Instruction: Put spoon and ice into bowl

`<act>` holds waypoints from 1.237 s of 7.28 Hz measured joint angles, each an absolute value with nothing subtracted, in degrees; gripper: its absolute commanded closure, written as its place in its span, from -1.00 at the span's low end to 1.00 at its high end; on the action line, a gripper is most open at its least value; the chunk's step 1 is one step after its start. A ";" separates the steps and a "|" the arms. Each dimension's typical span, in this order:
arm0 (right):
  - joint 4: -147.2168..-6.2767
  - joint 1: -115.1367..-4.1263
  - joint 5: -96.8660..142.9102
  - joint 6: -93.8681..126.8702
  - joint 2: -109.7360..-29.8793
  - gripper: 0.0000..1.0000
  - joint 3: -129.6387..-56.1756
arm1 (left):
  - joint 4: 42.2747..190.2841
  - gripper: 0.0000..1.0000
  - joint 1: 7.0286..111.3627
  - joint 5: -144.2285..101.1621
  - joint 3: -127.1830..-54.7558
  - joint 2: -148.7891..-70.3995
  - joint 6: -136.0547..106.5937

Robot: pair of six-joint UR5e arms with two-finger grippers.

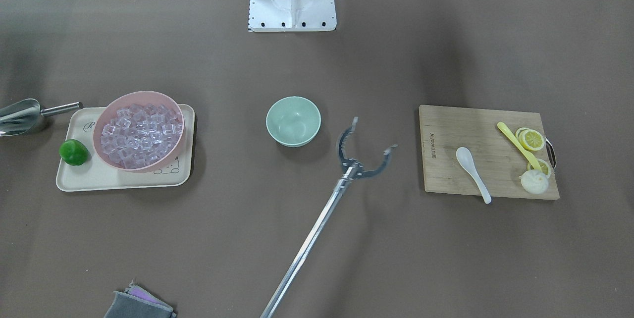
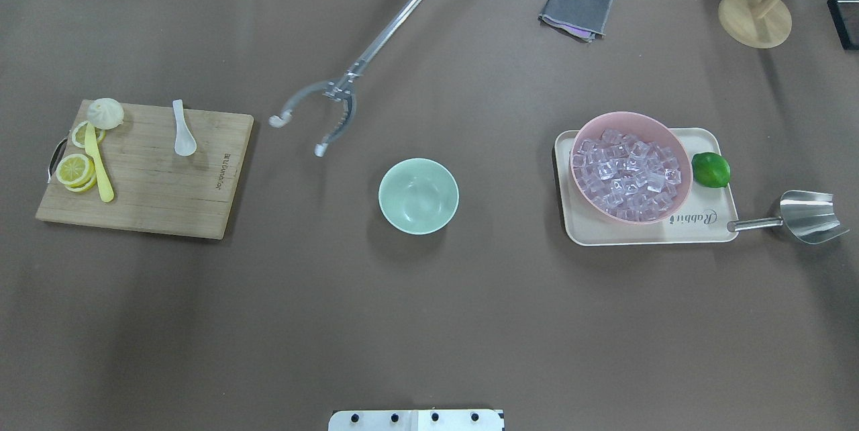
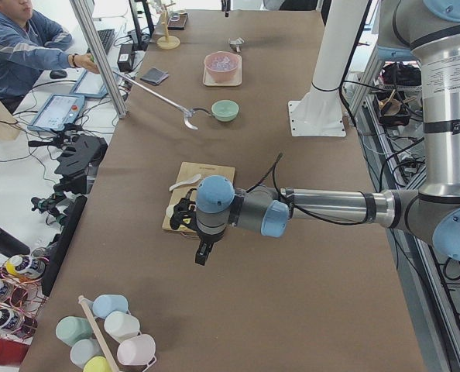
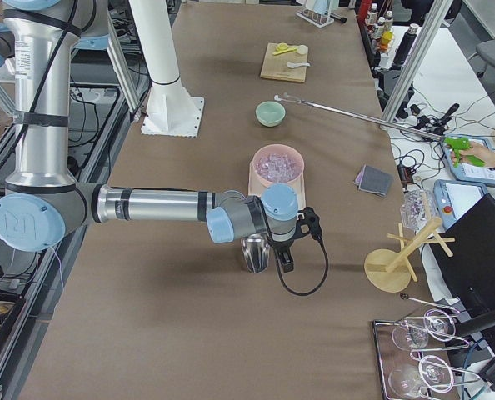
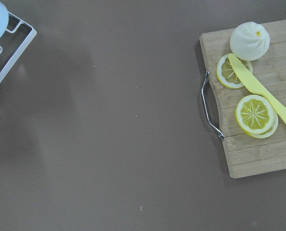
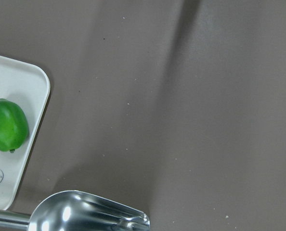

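Currently you have spoon (image 1: 470,166) on board (image 1: 446,169), ice (image 1: 138,132) in pink bowl (image 1: 141,93); left gripper (image 3: 201,254) and right gripper (image 4: 286,263) spread cannot be told.

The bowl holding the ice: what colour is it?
Pink. This pink bowl shows best in the overhead exterior view.

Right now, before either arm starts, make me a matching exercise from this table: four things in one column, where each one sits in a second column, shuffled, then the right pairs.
Things
1. spoon
2. ice
3. mint-green bowl
4. lime

Places
A. inside the pink bowl
B. alone on the bare table, near its middle
C. on the cream tray, beside the pink bowl
D. on the wooden cutting board

Pairs: 1-D, 2-A, 3-B, 4-C
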State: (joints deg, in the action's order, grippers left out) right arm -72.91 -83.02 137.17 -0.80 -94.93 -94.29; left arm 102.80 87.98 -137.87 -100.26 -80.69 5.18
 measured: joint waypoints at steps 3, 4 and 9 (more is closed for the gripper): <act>-70.84 -82.90 136.81 -0.83 -94.89 -1.00 -93.75 | 104.59 -0.96 87.98 -137.94 -100.26 -80.68 4.97; -70.55 -82.89 136.78 -0.81 -94.86 -1.00 -93.51 | 104.87 -0.96 87.98 -137.97 -100.23 -80.68 4.88; -70.38 -82.88 136.91 -0.71 -94.47 -1.00 -93.38 | 104.99 -0.96 87.98 -137.98 -100.17 -80.55 4.83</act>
State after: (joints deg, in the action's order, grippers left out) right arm -70.38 -82.88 136.91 -0.71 -94.47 -93.38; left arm 104.99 87.98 -137.98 -100.17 -80.55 4.83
